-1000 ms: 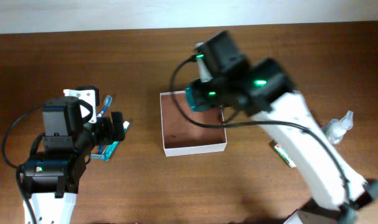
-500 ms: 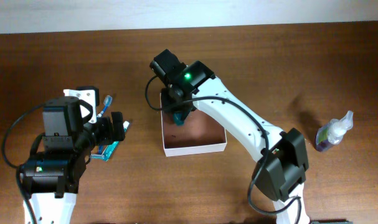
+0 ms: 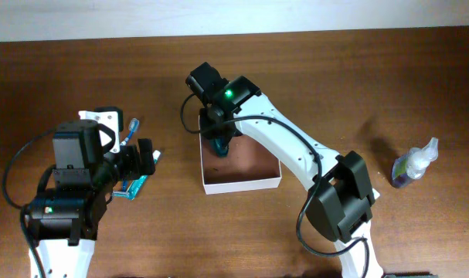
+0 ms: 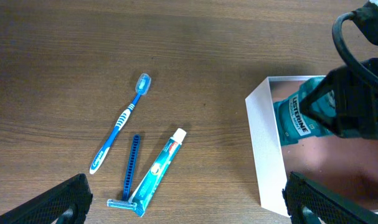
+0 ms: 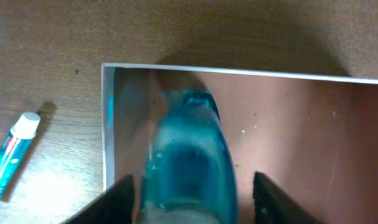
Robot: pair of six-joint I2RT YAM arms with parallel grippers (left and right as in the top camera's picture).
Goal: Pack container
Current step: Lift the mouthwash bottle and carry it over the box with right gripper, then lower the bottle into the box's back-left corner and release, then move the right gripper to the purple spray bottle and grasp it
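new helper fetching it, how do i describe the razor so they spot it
Left of the white-walled container, three slim items lie on the wooden table. The razor is the middle one, between toothbrush and toothpaste tube: dark blue with a light teal head, thinnest, no bristles or cap.

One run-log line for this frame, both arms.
right gripper: astride mouthwash bottle in container, grip unclear | left gripper: open, by toothpaste, razor, toothbrush | spray bottle: outside container
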